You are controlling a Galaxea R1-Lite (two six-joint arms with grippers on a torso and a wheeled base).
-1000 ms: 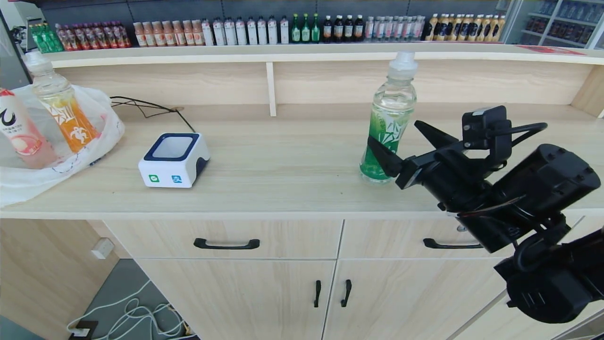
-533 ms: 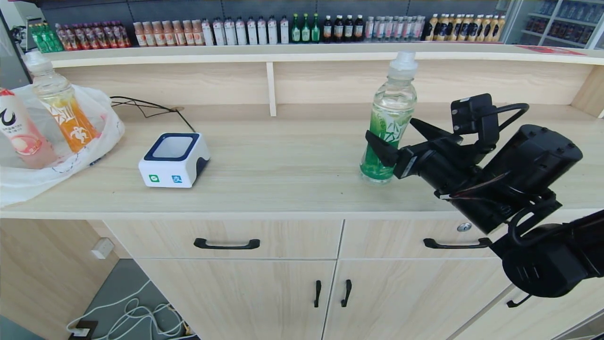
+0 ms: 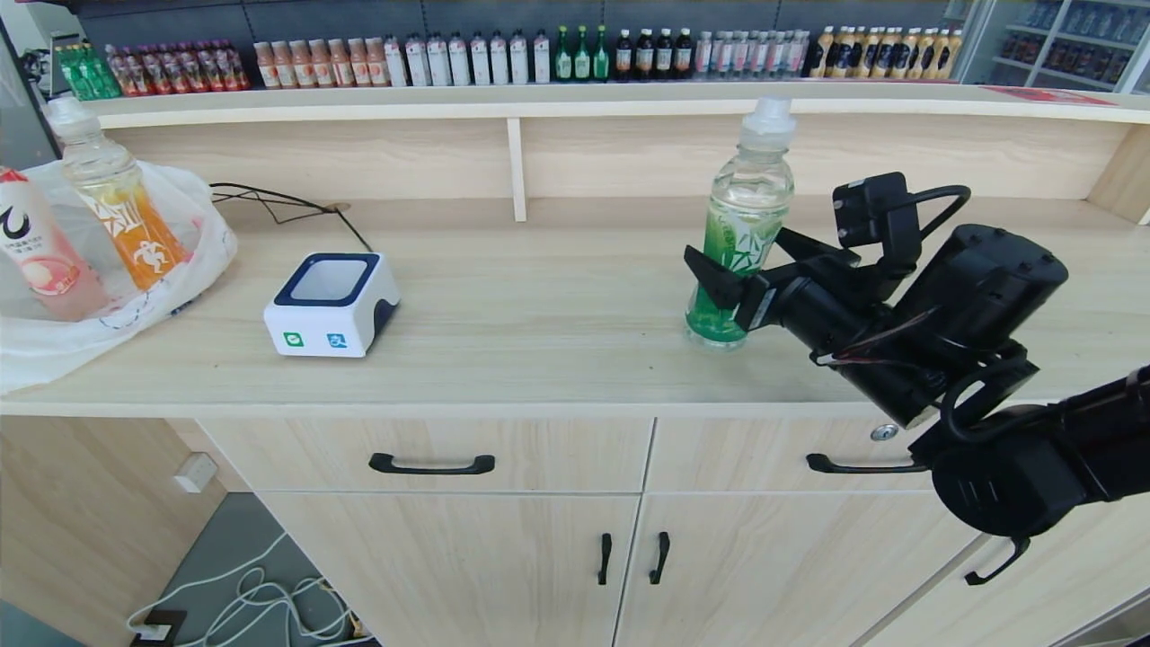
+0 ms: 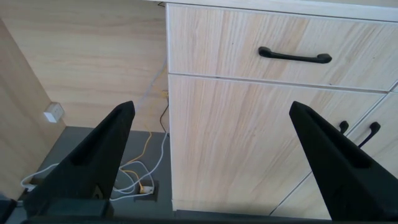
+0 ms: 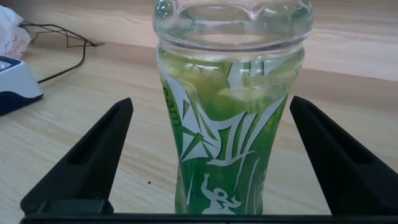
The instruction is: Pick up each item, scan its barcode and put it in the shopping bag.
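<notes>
— Where does everything sit on the counter?

— The white shopping bag lies slumped at its left end. Two bottles stand in it and lean a little: an orange bottle and a pink bottle just beside it, nearer the edge of the head view.

— And the arms?

— The right gripper is over the right part of the counter, level with the lower half of the green bottle. Its jaws are spread wide, one on each side of the label. In the right wrist view, bare counter shows between each finger and the green bottle, so nothing is clamped.

— Is the bottle upright?

— Yes, it stands on its base on the counter, cap on, well apart from the bag.

— The left gripper?

— It hangs low, facing the cabinet beneath the counter, with a drawer handle ahead of it. Its jaws gape too, with nothing between them.

— And the scanner?

— It is a small white box with a dark-rimmed window facing up. It sits between bag and green bottle, nearer the bag. A thin black cable runs from behind it toward the back wall of the counter.
</notes>
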